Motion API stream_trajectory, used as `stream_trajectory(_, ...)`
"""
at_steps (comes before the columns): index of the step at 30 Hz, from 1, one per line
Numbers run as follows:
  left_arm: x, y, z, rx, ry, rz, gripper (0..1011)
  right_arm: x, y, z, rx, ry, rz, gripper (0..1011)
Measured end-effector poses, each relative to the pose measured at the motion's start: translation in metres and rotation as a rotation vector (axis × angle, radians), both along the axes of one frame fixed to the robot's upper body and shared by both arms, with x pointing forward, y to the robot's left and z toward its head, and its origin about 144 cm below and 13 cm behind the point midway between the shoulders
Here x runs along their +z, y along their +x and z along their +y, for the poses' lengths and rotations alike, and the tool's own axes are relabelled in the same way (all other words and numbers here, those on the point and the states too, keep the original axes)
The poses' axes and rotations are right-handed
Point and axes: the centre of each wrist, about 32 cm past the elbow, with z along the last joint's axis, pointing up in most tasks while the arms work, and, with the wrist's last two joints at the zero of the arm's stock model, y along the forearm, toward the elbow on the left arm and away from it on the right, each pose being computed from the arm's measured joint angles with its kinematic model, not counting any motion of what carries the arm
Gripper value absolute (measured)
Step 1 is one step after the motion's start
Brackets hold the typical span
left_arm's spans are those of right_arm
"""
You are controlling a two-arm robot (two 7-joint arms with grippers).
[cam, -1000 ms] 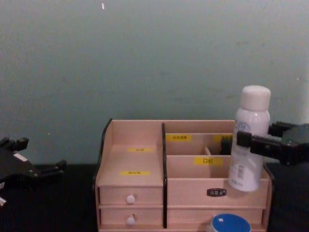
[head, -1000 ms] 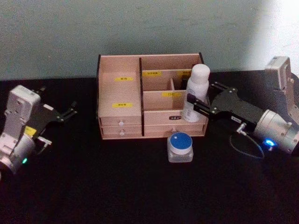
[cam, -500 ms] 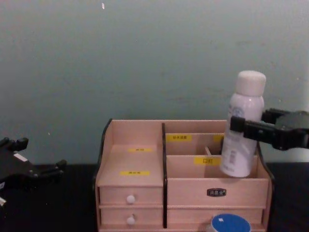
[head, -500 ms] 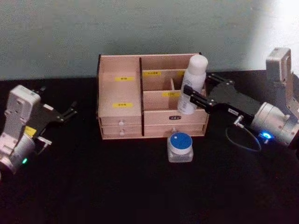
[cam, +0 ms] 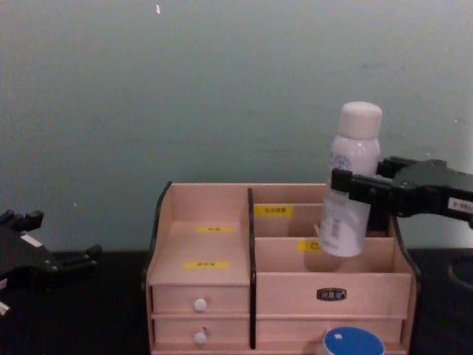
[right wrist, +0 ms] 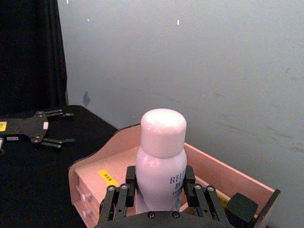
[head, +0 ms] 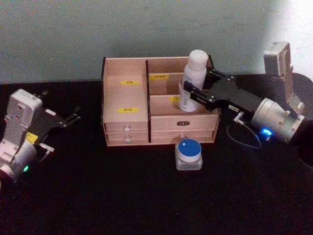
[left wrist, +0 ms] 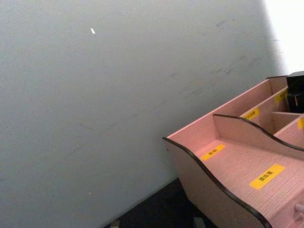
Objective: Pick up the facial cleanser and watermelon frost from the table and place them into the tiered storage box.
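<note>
The black table [head: 122, 196] carried the tiered storage box [head: 125, 98] at its far side, against the wall. The left gripper [head: 74, 115] sat parked well to the left of the box, its fingers spread and holding nothing. The right gripper [head: 190, 97] reached in from the right, over the box's right-hand section, with its fingers clamped around the middle of the facial cleanser [head: 193, 73]. The bottle hung slightly tilted, cap uppermost, over the stepped compartments. Its base was down near the middle tier, though whether it touched the wood could not be told. The watermelon frost [head: 189, 152] stood on the table just in front of the box's lower drawers, untouched. By that showing the task was perhaps a third done. The cleanser had yet to be lowered and released, and the jar's whole pick and place remained.
</note>
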Motion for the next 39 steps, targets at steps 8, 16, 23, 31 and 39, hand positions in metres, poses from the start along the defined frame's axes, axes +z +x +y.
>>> stream_trajectory(8, 0.0, 0.0, 0.0, 0.0, 0.0, 0.0, 1001, 0.0, 0.01, 0.007, 0.0, 0.013, -0.004, 593)
stream_trajectory(16, 0.0, 0.0, 0.0, 0.0, 0.0, 0.0, 1001, 0.002, 0.018, 0.01, -0.004, 0.033, -0.01, 593)
stream_trajectory(23, 0.0, 0.0, 0.0, 0.0, 0.0, 0.0, 1001, 0.003, 0.026, 0.014, -0.011, 0.042, -0.009, 593)
stream_trajectory(31, 0.0, 0.0, 0.0, 0.0, 0.0, 0.0, 1001, 0.003, 0.036, 0.02, -0.016, 0.045, -0.01, 593)
stream_trajectory(39, 0.0, 0.0, 0.0, 0.0, 0.0, 0.0, 1001, 0.003, 0.046, 0.026, -0.031, 0.035, -0.009, 593)
